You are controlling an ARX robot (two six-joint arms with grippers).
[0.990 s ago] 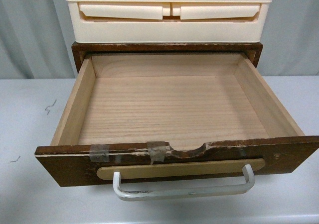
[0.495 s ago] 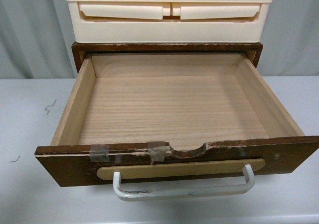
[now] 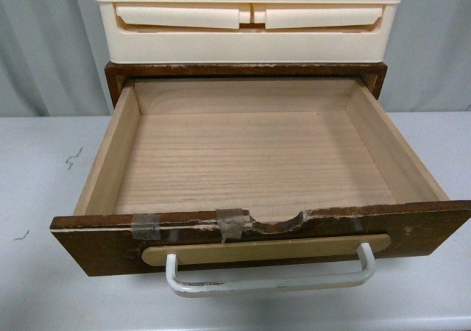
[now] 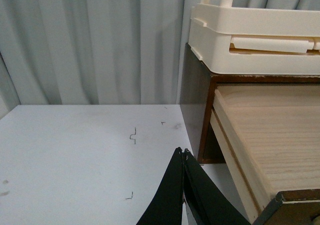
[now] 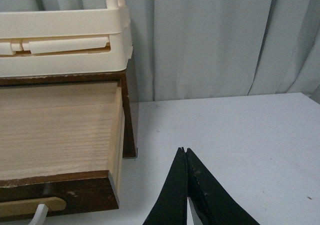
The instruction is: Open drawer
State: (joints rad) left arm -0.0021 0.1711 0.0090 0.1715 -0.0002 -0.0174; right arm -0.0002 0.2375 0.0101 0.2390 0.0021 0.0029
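A wide dark brown drawer (image 3: 257, 162) stands pulled far out of its cabinet (image 3: 246, 70) on a white counter (image 3: 44, 198). Its pale wood inside holds nothing. The front's top edge is chipped, patched with tape (image 3: 232, 223), and cut by a half-round notch (image 3: 278, 220). A white bar handle (image 3: 268, 279) hangs from a tan plate (image 3: 266, 249) below. Cream plastic drawers (image 3: 249, 18) sit on top of the cabinet.

The front view shows the whole drawer but neither arm. The wrist views show the grippers, each beside the drawer over bare counter. The left gripper (image 4: 183, 154) has its black fingers pressed together at the tips, holding nothing. The right gripper (image 5: 184, 151) is likewise closed and touches nothing.
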